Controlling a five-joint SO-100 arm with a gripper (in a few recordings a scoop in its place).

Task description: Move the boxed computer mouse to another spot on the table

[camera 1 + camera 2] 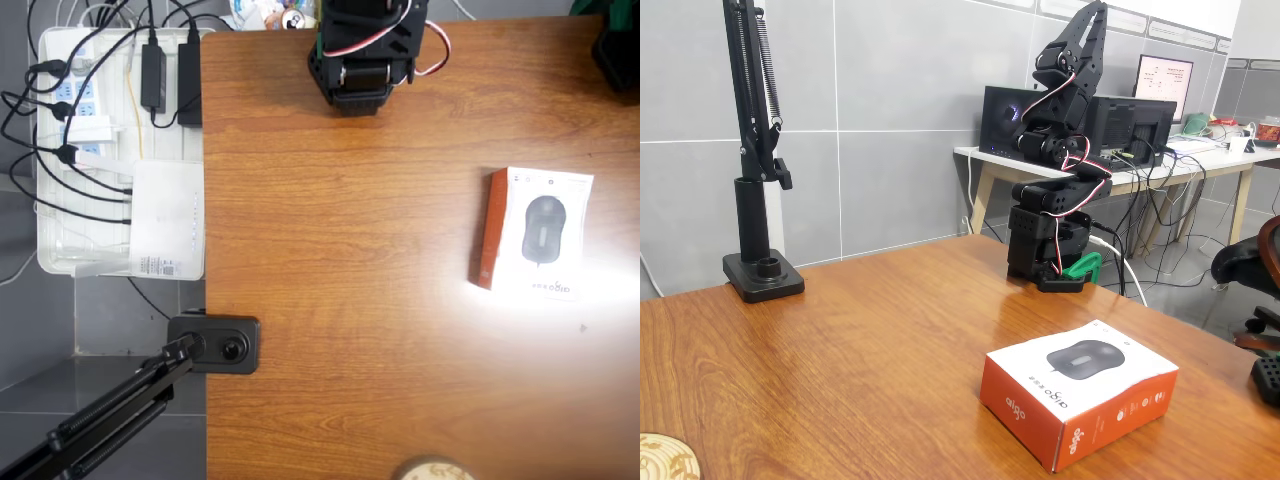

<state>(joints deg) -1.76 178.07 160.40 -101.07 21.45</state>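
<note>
Boxed computer mouse (537,233), glare-washed lower edge

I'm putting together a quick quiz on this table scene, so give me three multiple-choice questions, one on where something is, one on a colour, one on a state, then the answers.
1. In the overhead view, where does the boxed computer mouse lie on the table?
A. at the right side
B. at the left edge, by the clamp
C. against the arm's base

2. What colour is the box's side in the fixed view?
A. blue
B. orange-red
C. green

3. How does the arm stand toward the box?
A. it grips the box
B. it presses on the box's top
C. it is folded upright, away from the box

Answers: 1 A, the box sits on the right part of the tabletop, apart from the arm's base. 2 B, the side with the logo is orange-red. 3 C, the arm is folded up over its base and bare wood lies between it and the box.
</note>
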